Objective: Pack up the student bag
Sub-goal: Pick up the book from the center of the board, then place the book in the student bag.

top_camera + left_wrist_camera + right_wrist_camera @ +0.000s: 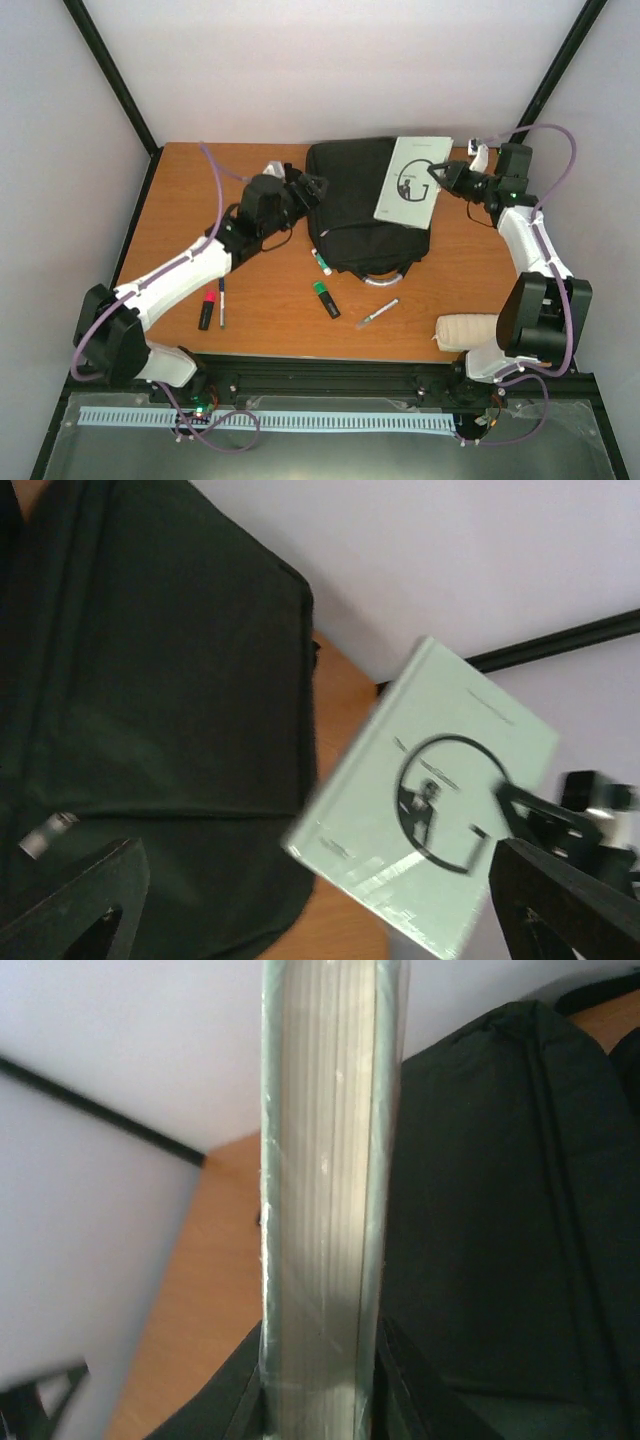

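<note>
Two tools were at the far half of the wooden surface (pixel 190 200). The student bag (pixel 365 215) lay flat near the middle of that surface, towards its far edge, with its pale grey loop handle (pixel 390 275) on the near side. The right tool (pixel 438 175) was clamped on the right edge of a pale green book (pixel 412 180), which sat tilted over the bag's far right corner. The right wrist view showed the page block pressed between both fingers (pixel 410 1400). The left tool (pixel 318 188) had its jaws spread wide and gripped nothing, just beside the bag's left edge. Near the bag lay a green highlighter (pixel 326 300) and a silver pen (pixel 377 314). A red highlighter (pixel 207 308) and a black pen (pixel 221 303) lay side by side by the left arm. A white pouch (pixel 465 331) sat at the near right corner.
</note>
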Tool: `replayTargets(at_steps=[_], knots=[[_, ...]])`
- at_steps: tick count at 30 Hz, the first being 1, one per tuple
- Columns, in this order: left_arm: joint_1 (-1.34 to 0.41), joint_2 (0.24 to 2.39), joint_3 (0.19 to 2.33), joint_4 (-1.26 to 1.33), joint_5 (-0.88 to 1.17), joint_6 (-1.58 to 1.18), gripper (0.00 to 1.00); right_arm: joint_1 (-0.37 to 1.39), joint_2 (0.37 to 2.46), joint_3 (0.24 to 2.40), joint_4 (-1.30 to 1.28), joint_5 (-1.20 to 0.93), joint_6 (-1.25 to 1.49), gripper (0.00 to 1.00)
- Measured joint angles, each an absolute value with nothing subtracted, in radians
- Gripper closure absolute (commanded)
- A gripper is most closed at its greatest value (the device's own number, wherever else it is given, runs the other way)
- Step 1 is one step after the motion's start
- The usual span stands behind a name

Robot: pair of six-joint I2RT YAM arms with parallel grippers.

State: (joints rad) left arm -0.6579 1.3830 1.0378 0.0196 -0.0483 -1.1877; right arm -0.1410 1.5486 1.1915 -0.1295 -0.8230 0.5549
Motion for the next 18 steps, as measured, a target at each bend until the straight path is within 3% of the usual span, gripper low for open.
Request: replayTargets(at_steps=[5,11,18], knots=[[-0.591,1.489,1.236,-0.21,0.057,-0.941,0.09,-0.144,1.524,1.382,-0.525,-0.811,0.159,0.97],[-0.585,1.595,1.279,-0.363,0.181,-0.785,0.11,-0.144,1.525,1.673,-0.9,-0.643,-0.223,0.97],[-0.585,1.64,1.277,-0.424,0.263,-0.736,0.11,-0.145,1.575,1.727,-1.148,-0.381,-0.426,0.97]])
